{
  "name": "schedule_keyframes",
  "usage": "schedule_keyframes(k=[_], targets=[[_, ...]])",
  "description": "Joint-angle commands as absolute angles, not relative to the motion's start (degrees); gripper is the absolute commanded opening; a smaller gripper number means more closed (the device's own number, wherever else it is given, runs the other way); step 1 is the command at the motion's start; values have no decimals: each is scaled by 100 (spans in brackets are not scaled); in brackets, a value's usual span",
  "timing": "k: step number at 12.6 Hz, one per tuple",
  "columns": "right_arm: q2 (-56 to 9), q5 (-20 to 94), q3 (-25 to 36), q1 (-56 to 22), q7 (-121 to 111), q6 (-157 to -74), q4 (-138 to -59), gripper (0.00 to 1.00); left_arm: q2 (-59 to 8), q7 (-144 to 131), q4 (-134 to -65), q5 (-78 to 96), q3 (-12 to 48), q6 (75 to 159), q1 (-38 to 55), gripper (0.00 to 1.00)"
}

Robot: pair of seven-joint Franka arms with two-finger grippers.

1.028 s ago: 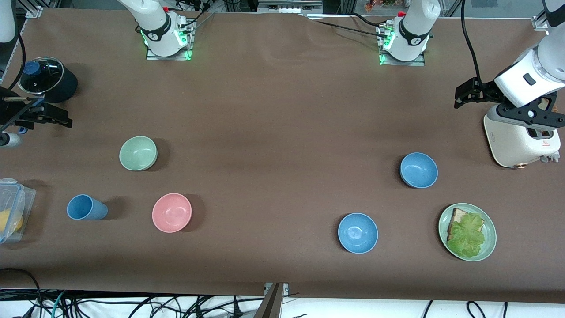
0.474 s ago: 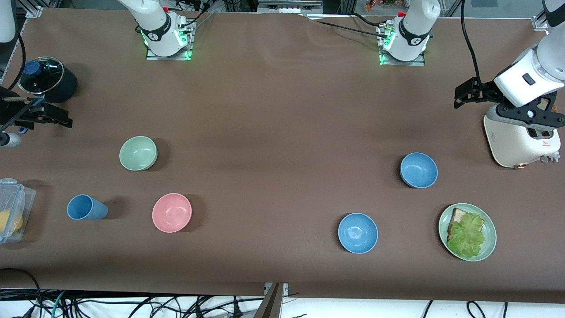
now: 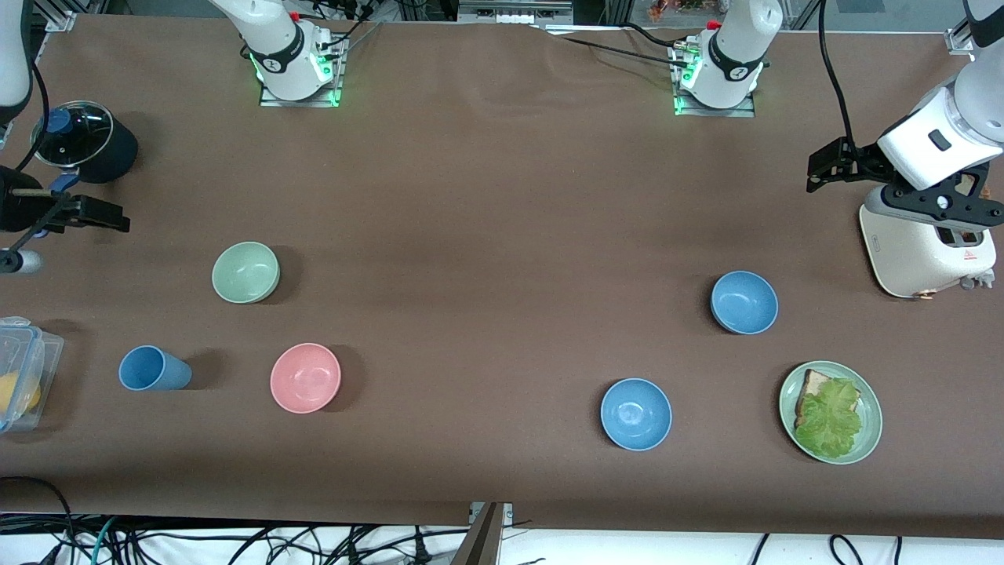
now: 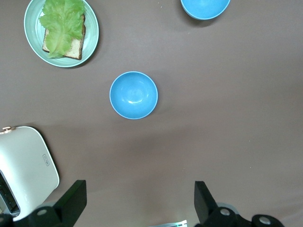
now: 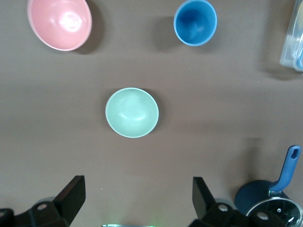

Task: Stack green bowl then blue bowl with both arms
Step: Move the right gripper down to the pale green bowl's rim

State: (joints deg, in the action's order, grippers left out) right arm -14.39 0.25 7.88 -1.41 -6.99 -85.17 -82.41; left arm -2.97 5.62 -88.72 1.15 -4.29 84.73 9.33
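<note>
The pale green bowl (image 3: 245,272) sits upright toward the right arm's end of the table; it also shows in the right wrist view (image 5: 132,112). Two blue bowls sit toward the left arm's end: one (image 3: 744,302) farther from the front camera, one (image 3: 636,413) nearer. The first is centred in the left wrist view (image 4: 133,95), the second at its edge (image 4: 205,8). My right gripper (image 5: 138,201) is open and empty, high over the table's edge (image 3: 27,224). My left gripper (image 4: 140,203) (image 3: 945,205) is open and empty, high over bare table beside the toaster.
A pink bowl (image 3: 305,377) and a blue cup (image 3: 153,369) lie nearer the front camera than the green bowl. A green plate with bread and lettuce (image 3: 869,439), a white toaster (image 3: 918,263), a lidded dark pot (image 3: 78,141) and a clear container (image 3: 23,380) sit near the table's ends.
The right arm's hand has shifted slightly at the table's edge. The left arm and all the bowls have not moved.
</note>
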Motion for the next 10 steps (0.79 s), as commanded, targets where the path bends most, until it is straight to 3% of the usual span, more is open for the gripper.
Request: schedule_keyframes(k=[1,6,10], targets=[[-1537,62,773,-9,-703,-8306,-8226,100,-316,536,-8719,62,-439,8341,923,100],[-2380,324,791,211,-703,-8761,-8314,100,-316,606,-8719,62,-475,8341,870,100],[-2496,456,791,255,-703,-9630,-9041,100,-316,563,-8719,62,-422,8341,870,100]])
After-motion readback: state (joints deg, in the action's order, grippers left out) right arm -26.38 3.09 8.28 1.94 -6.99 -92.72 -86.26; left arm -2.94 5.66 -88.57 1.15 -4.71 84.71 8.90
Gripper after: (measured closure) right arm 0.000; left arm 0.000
